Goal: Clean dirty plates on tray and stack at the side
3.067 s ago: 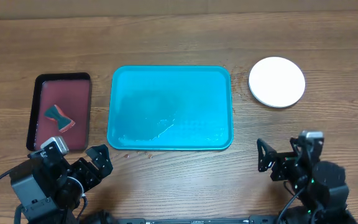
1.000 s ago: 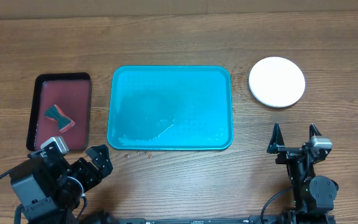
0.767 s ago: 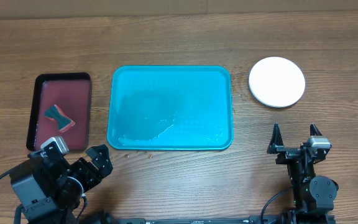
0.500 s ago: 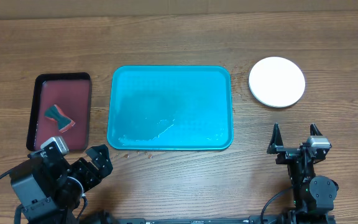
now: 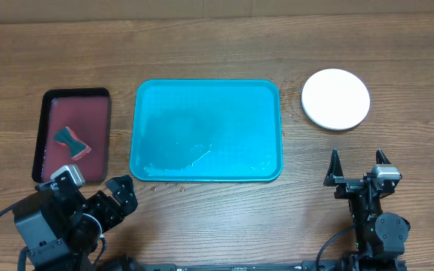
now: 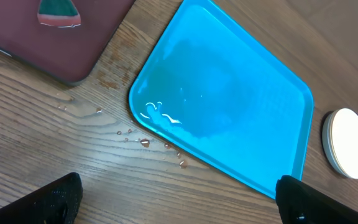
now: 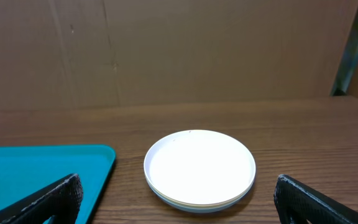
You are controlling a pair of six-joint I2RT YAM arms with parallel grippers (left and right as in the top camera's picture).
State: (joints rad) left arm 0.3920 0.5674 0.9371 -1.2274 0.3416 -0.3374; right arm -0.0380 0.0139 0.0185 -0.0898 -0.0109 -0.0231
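Observation:
The turquoise tray (image 5: 206, 129) lies at the table's middle with no plates on it, only a wet film and water drops; it also shows in the left wrist view (image 6: 222, 106) and at the left of the right wrist view (image 7: 39, 171). The plates (image 5: 335, 98) sit stacked on the table at the right of the tray, white one on top, also seen in the right wrist view (image 7: 199, 168) and left wrist view (image 6: 349, 143). My left gripper (image 5: 115, 196) is open and empty at the front left. My right gripper (image 5: 359, 167) is open and empty at the front right, facing the stack.
A black-rimmed dark red tray (image 5: 72, 135) at the left holds a teal and red sponge (image 5: 71, 141). Small water drops (image 6: 143, 142) lie on the wood by the turquoise tray's front left corner. A cardboard wall (image 7: 166, 50) stands behind the table.
The right arm has swung from pointing left to pointing straight at the plate stack, then stayed still. The left arm, tray and plates have not moved.

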